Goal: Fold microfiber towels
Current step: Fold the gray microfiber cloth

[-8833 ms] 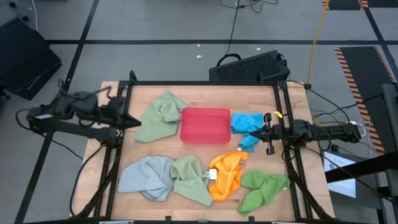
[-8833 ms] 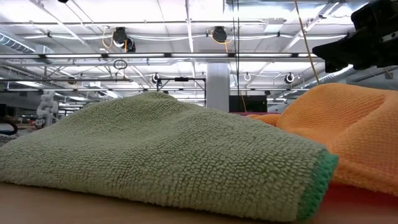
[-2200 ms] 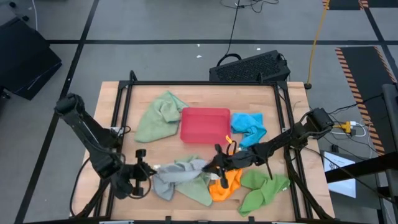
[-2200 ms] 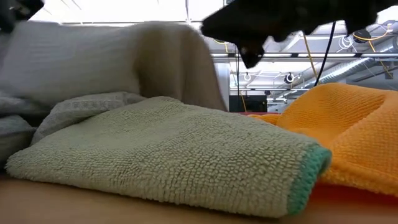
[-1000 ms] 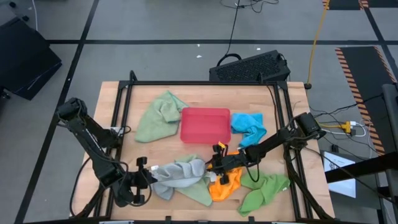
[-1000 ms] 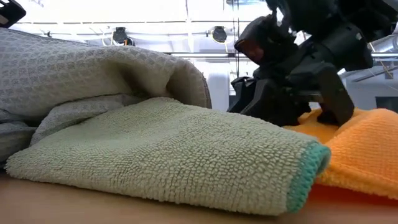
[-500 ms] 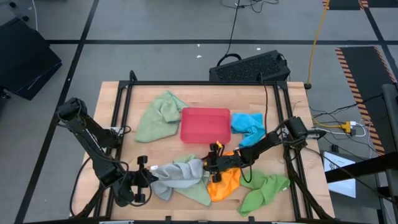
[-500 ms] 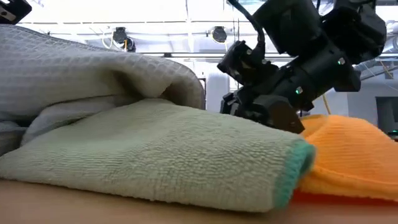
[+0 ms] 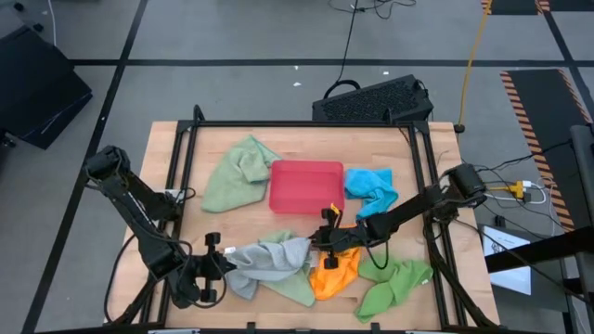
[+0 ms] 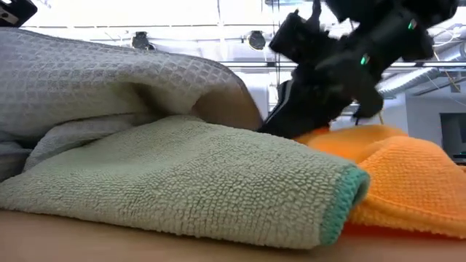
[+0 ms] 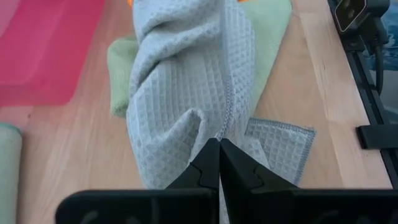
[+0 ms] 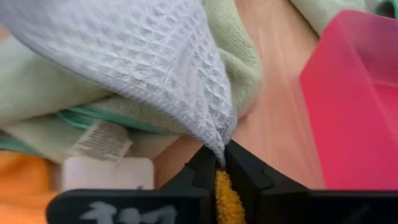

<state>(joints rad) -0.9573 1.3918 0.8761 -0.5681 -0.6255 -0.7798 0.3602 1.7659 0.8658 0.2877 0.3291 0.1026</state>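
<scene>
While both end effectors pinch grey-blue towel [image 9: 264, 263], left end effector [image 11: 219, 163] and right end effector [image 12: 222, 163] on opposite corners, thin grip may slip, or sage green towel [image 10: 196, 182] drag along

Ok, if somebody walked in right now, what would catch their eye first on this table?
Probably the grey-blue towel stretched between both arms near the table's front: the left gripper is shut on one end, the right gripper on the opposite corner. It drapes over a sage green towel beside the orange towel. Behind them, the red tray stands out mid-table.
</scene>
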